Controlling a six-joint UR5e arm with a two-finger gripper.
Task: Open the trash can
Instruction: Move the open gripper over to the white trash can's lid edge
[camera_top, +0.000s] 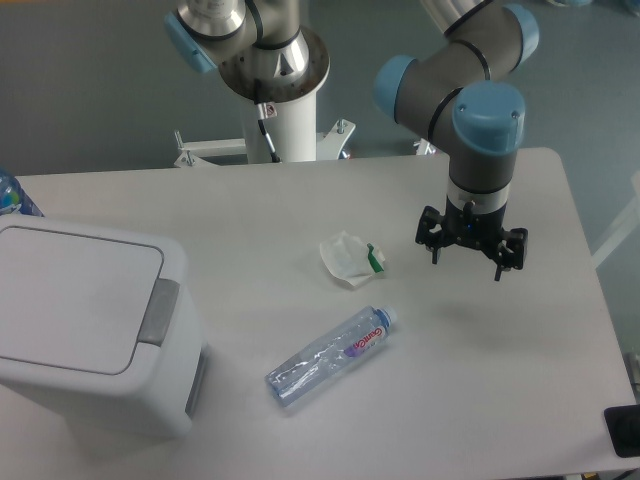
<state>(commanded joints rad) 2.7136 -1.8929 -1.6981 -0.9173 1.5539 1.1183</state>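
Note:
The trash can (85, 330) is a large white boxy bin at the front left of the table. Its flat white lid (65, 295) lies closed, with a grey push-tab (160, 312) on the right edge. My gripper (468, 258) hangs over the right part of the table, far to the right of the bin. Its black fingers (436, 248) point down, spread apart and empty, above the tabletop.
A crumpled white wrapper with a green bit (350, 260) lies mid-table. A clear plastic bottle with a blue cap (332, 355) lies on its side in front of it. A blue bottle top (12, 197) shows at the left edge. The arm's white base (285, 100) stands behind the table.

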